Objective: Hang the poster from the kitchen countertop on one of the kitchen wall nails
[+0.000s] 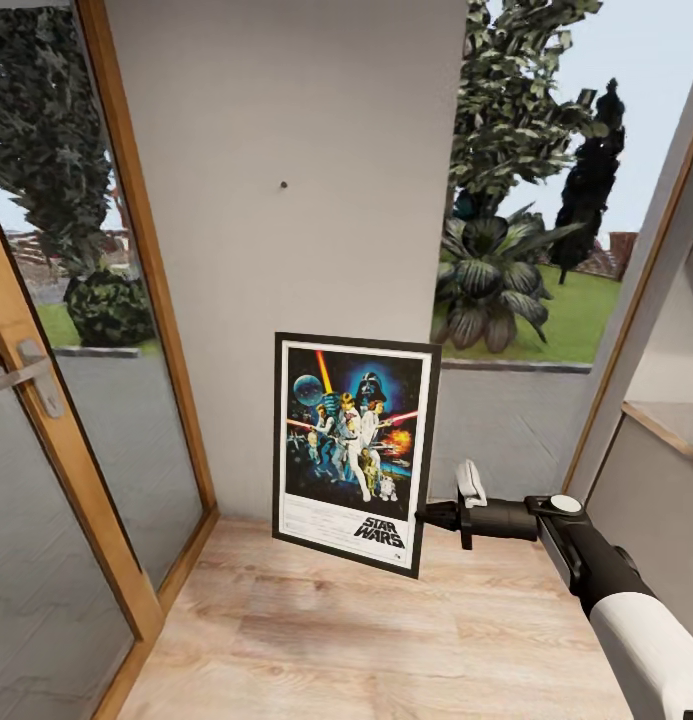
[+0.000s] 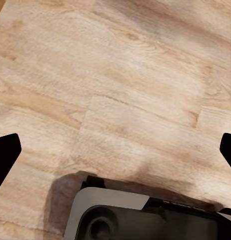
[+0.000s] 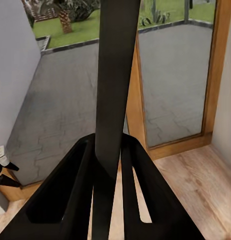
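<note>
The right gripper [image 1: 426,516] is clamped on the poster [image 1: 354,452], pinching its edge near the lower corner, and the poster hangs in the air in front of the pale wall [image 1: 286,120], upright with a slight tilt, clear of the plank floor [image 1: 386,640]. Up on that wall sits the nail [image 1: 283,185], a tiny dark dot, well above the poster's top edge and a little toward the glass door [image 1: 56,420] side. From the right wrist, you see it edge-on: the poster's black frame [image 3: 113,85] runs straight up between the two dark fingers [image 3: 70,195], which are closed tight against it, with the wood-framed window [image 3: 170,75] beyond. The left gripper [image 2: 115,150] points down at the floor [image 2: 120,75], its two dark fingertips [image 2: 5,155] spread wide apart with nothing between them, and a grey part of the robot [image 2: 125,215] below it.
</note>
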